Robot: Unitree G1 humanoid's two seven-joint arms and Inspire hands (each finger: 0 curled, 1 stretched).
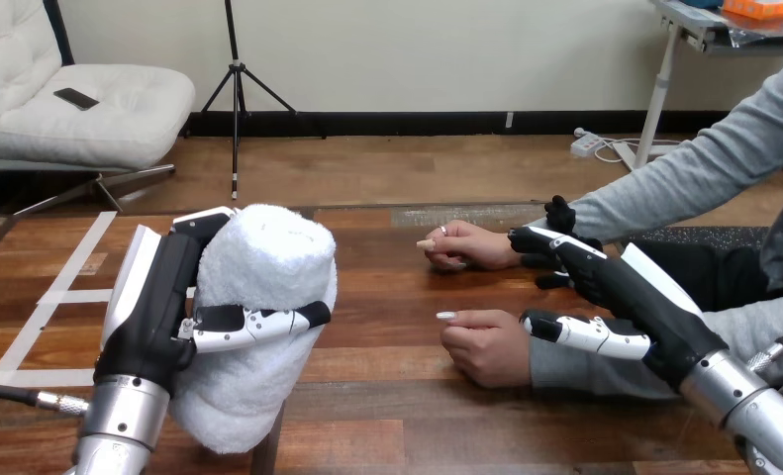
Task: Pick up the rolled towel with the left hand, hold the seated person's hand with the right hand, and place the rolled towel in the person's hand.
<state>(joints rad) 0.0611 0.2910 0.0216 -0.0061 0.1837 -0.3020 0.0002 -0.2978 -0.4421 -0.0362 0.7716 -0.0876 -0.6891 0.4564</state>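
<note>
Towel [268, 259] gripped by left hand [155, 315]; right hand [633, 302] splayed beside person's near hand [486, 346].

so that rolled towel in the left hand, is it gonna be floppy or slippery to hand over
Probably soft and squashy: the rolled towel bulges round the thumb of the left hand. Likely light for its bulk, since one hand holds it near upright. Its fluffy pile should grip rather than slip, though the roll may loosen once released.
</note>
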